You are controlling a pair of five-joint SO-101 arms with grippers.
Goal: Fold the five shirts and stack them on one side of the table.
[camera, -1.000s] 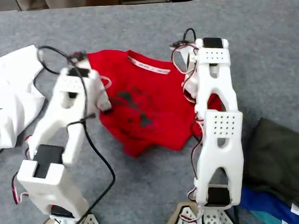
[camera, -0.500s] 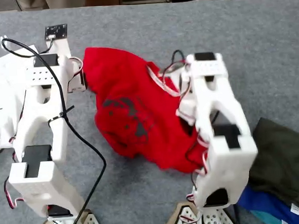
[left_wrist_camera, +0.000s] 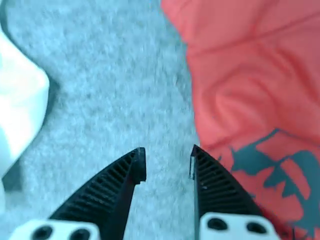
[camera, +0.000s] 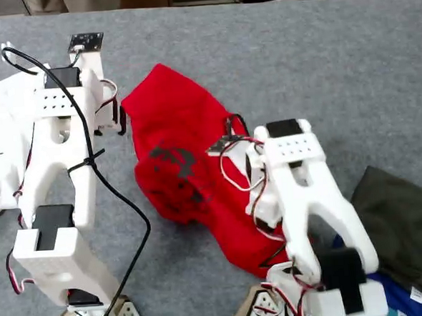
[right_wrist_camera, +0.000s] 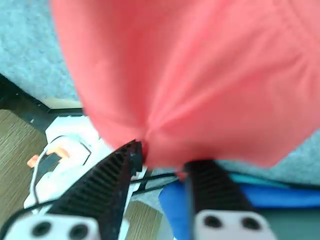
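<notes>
The right gripper [right_wrist_camera: 161, 161] has dragged the soft red shirt [camera: 178, 142] nearer, fingers now letting go of its cloth. The left gripper [left_wrist_camera: 167, 162] is now hovering beside it, fingers part-open and empty. Folding is only starting.

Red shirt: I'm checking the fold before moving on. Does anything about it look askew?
Yes. The red shirt lies crumpled and slanted on the table, not flat: one end is bunched at the right gripper's opening fingers, while the left gripper sits open beside it.
</notes>
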